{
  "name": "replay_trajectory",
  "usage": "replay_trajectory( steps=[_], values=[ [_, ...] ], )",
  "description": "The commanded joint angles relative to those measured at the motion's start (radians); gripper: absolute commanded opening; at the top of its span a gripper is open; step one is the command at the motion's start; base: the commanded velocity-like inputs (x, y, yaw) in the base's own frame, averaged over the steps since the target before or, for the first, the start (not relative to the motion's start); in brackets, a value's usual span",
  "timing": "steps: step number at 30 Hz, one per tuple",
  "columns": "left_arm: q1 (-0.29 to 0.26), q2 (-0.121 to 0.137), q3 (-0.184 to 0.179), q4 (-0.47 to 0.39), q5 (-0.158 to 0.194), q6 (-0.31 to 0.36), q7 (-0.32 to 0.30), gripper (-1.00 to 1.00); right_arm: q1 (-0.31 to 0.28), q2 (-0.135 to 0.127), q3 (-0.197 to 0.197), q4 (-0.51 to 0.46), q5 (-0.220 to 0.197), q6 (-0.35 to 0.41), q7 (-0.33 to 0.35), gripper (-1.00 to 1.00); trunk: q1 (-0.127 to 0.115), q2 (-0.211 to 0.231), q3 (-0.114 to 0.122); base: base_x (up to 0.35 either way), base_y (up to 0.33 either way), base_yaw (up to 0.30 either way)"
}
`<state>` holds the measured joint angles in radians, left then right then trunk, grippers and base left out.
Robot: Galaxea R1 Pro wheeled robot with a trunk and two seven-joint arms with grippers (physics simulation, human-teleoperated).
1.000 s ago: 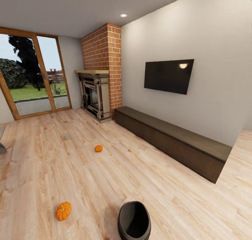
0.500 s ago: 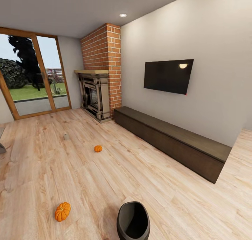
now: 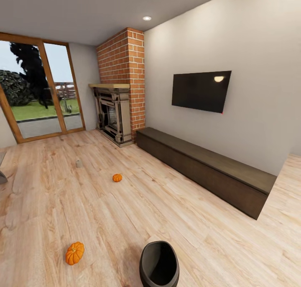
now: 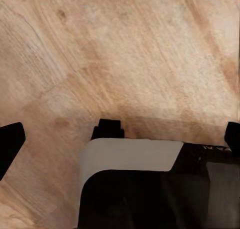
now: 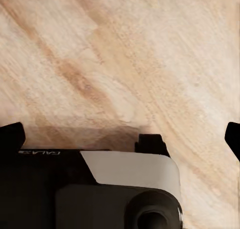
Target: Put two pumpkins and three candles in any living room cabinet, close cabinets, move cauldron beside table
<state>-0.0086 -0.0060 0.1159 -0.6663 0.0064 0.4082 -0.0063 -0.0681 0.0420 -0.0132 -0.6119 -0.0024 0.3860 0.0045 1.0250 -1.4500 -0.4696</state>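
Pumpkins lie loose on the wooden floor (image 3: 167,207): the larger pumpkin (image 3: 75,253) sits near and to the left, the smaller pumpkin (image 3: 117,178) farther off toward the middle of the room, well apart from each other. One small beige candle (image 3: 79,163) stands on the floor beyond the smaller pumpkin, to the far left; a faint speck farther back by the glass door (image 3: 42,90) is too small to identify. The black cauldron (image 3: 159,265) sits on the floor at the near edge, just right of the larger pumpkin. The long dark cabinet (image 3: 205,170) runs along the right wall beneath the television (image 3: 201,90), from the brick fireplace (image 3: 119,107) toward the near right, and its fronts look shut. Judging by this, the task has hardly started: nothing is stowed, both pumpkins and the visible candle remain to be carried over, and the cauldron is not beside any table. In the wrist views, the left gripper (image 4: 120,139) and the right gripper (image 5: 120,136) each point down at bare floor with dark fingertips at opposite edges, so both appear spread wide and holding nothing.
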Motion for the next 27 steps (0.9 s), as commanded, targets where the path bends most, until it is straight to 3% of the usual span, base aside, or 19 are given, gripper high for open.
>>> replay_trajectory(
  steps=[1,4,9,14,20,24,27],
  values=[
    [-0.002,0.001,0.024,-0.078,0.000,0.049,0.001,1.00,-0.002,0.003,0.000,-0.085,-0.001,0.068,0.000,1.00,0.000,0.000,0.000,0.000,0.000,0.000],
    [-0.009,0.003,0.057,-0.270,-0.001,0.138,0.003,1.00,-0.025,0.007,-0.001,-0.255,-0.002,0.202,0.001,1.00,0.000,0.000,0.000,0.000,0.000,0.000],
    [-0.011,0.003,0.067,-0.366,-0.002,0.149,0.003,1.00,-0.039,0.008,-0.001,-0.304,-0.003,0.231,0.004,1.00,0.000,0.000,0.000,0.000,0.000,0.000],
    [-0.011,0.000,0.067,-0.367,-0.005,0.064,-0.001,1.00,-0.040,0.014,0.009,-0.306,-0.003,0.213,0.002,1.00,0.000,0.000,0.000,0.004,0.000,0.000],
    [-0.011,0.002,0.068,-0.297,-0.007,0.026,0.001,1.00,-0.039,0.078,0.014,-0.255,0.008,0.121,-0.002,1.00,0.000,0.000,0.000,0.181,0.000,0.000],
    [-0.011,0.002,0.066,-0.262,-0.011,0.020,0.003,1.00,-0.039,0.091,0.015,-0.207,0.012,0.089,-0.005,1.00,0.000,0.000,0.000,0.060,0.000,0.000],
    [-0.011,0.003,0.067,-0.251,-0.010,-0.036,0.003,1.00,-0.039,0.095,0.014,-0.198,0.011,0.083,-0.005,1.00,0.000,0.000,0.000,0.019,0.000,0.000]
  ],
)
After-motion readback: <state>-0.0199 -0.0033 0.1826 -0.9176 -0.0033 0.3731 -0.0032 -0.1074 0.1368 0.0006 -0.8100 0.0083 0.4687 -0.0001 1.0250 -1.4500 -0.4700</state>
